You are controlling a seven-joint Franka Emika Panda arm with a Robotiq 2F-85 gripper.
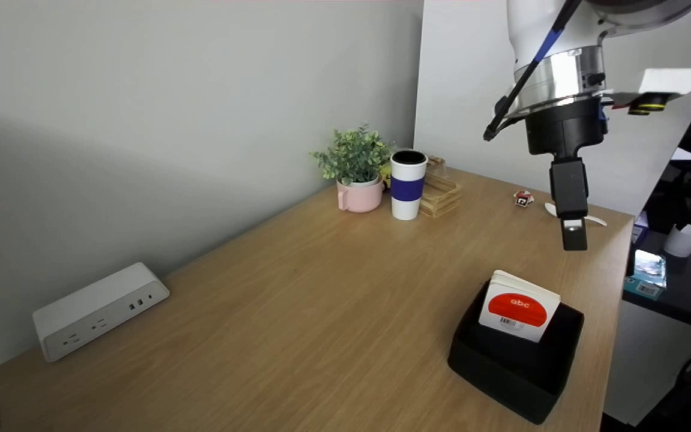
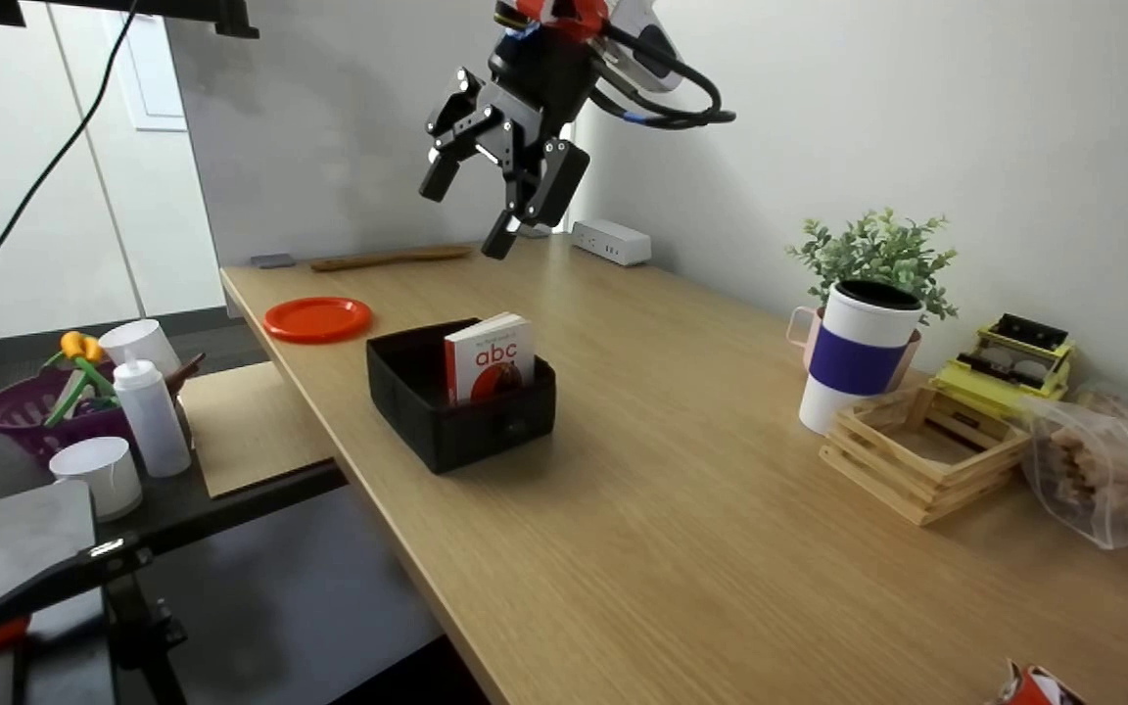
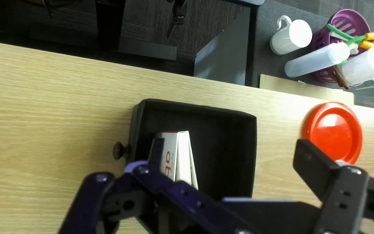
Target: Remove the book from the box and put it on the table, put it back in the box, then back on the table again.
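1. Plainly, the white abc book carries "abc" in red on its front cover, beneath a smaller line too fine to read.
2. In an exterior view its back cover repeats "abc", white on a red-orange half-round patch, above a barcode.
3. The book stands on edge inside the square black box, its upper part above the rim; whether it leans on a side I cannot tell.
4. Its front cover faces the side bearing the dark knob, and its red spine points toward the open edge of the wood-grain worktop. The cover looks nearly square, so its long axis I cannot tell.
5. The hand hangs above the box, released, its jaws spread wide; in the wrist view one finger overlaps the book.
6. The box sits near that open edge, the red plate farther along it. On the other side, a broad stretch of wood grain runs to the white power strip beside the grey wall.
7. The purple-banded tumbler and the potted plant stand well apart from the box.
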